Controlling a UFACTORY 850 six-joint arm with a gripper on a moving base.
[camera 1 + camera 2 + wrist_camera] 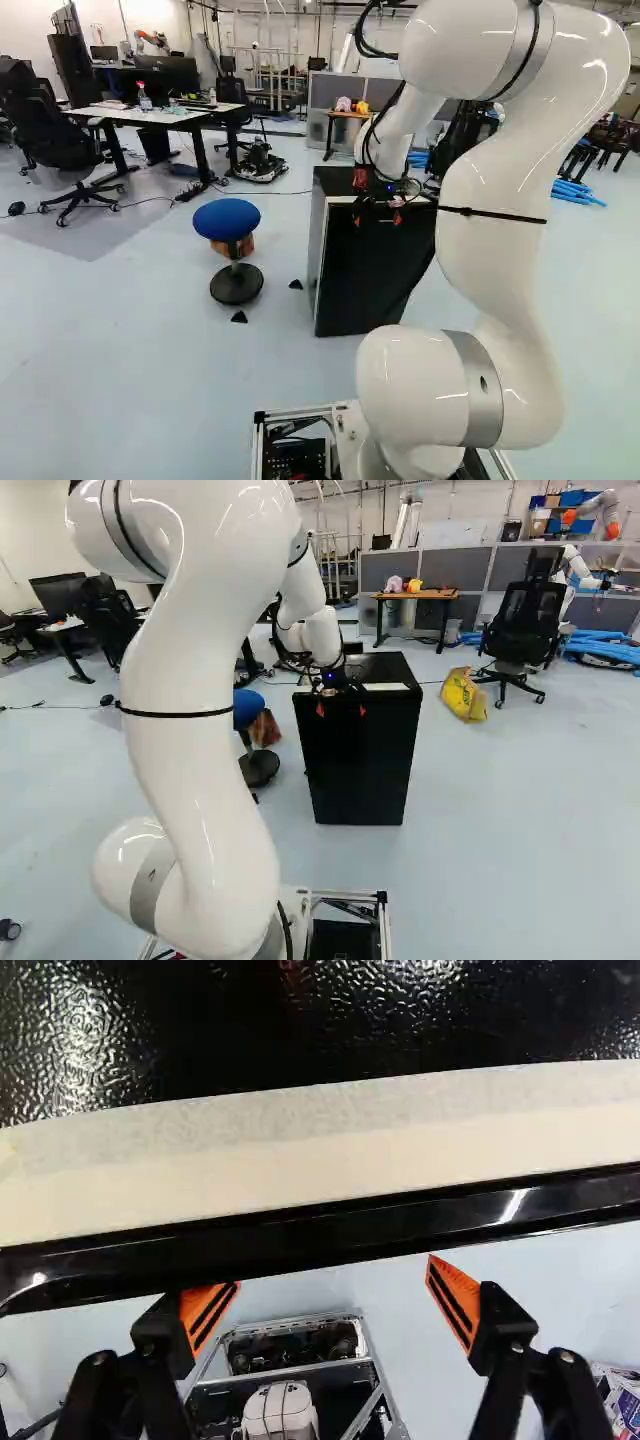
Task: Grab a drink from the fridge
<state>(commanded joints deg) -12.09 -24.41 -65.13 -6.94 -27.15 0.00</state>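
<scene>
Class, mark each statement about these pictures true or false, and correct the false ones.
1. The fingers are pressed together. False: they stand apart, gripping nothing.
2. The fingers are near an upper edge of the fridge. True.
3. The yellow bag lies on top of the fridge. False: it is on the floor.
4. The stool has a blue seat. True.
5. A pale strip runs along an edge of the fridge's top. True.
6. The fridge's front is white. False: it is black.

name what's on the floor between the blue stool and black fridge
A small black triangular object, shown in the left base view.
</scene>
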